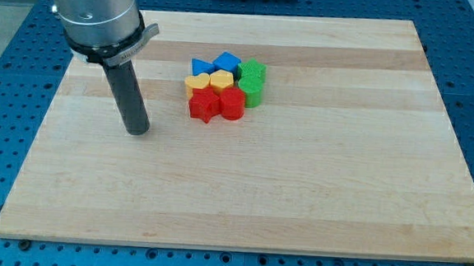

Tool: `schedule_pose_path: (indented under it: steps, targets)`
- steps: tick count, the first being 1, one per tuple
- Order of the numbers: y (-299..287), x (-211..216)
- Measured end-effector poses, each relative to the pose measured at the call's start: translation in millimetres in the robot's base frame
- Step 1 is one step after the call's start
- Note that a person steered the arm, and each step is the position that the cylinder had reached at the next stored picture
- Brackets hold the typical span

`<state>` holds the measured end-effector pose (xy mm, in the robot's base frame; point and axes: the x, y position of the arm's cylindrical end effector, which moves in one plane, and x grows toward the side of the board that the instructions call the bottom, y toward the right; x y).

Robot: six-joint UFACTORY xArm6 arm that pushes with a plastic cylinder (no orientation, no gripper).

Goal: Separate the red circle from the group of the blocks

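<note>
A tight group of blocks sits a little above the middle of the wooden board (299, 194). The red circle (232, 104) is at the group's lower right, touching a red star-shaped block (203, 106) on its left. Above them are a yellow heart (196, 84) and a second yellow block (221, 80). A blue triangle (201, 66) and a second blue block (226, 62) are at the top. Two green blocks (252, 70) (254, 90) stand on the right. My tip (137, 130) rests on the board to the left of the group, apart from every block.
The arm's silver body (92, 9) hangs over the board's top left corner. The board lies on a blue perforated table (10, 70), with its edges near all sides of the view.
</note>
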<state>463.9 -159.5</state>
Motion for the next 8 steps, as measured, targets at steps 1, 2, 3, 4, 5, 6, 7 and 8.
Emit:
schedule_pose_path:
  steps: [1, 2, 3, 4, 5, 6, 7, 8]
  targets:
    - [0, 0]
    - [2, 0]
    - [2, -4]
    - [3, -9]
    - [6, -10]
    - [22, -10]
    - [59, -6]
    - [99, -1]
